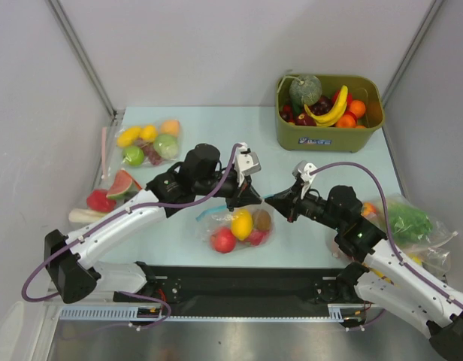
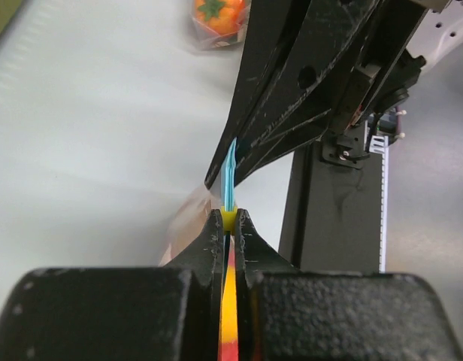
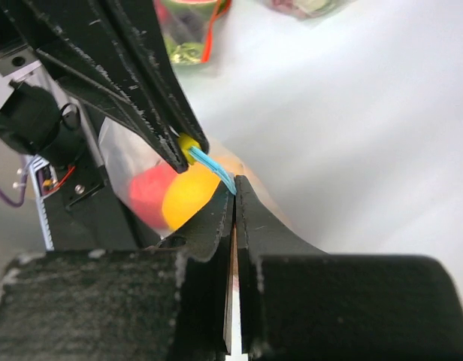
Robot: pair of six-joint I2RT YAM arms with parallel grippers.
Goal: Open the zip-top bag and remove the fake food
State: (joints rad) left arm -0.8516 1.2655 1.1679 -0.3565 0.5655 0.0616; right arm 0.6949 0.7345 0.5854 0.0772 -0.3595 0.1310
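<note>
Two-armed pinch at the mouth of the zip-top bag (image 1: 209, 224), which hangs from the grippers above the table (image 1: 216, 128) at the near centre, just beyond the arm bases. The fake food (image 1: 241, 223) is inside it: a yellow round fruit, red ones beside it and a brown one to its right. The left gripper (image 1: 254, 199) comes in from the left and the right gripper (image 1: 270, 201) from the right, so their tips meet almost nose to nose over the bag's far edge. In the left wrist view the left gripper (image 2: 229, 218) has its jaws pressed together on a small yellow piece at the end of the blue zip strip (image 2: 229, 177), possibly a slider. In the right wrist view the right gripper (image 3: 235, 188) is likewise clamped, on the strip's other visible end, with the short blue length stretched between the two tips. Holding the yellow piece and the strip's nearby end would let the arms pull apart to part the seal; whether each holds a separate lip cannot be told. The bag appears unopened. The olive-green bin (image 1: 329, 139) stands well apart at the far right.
</note>
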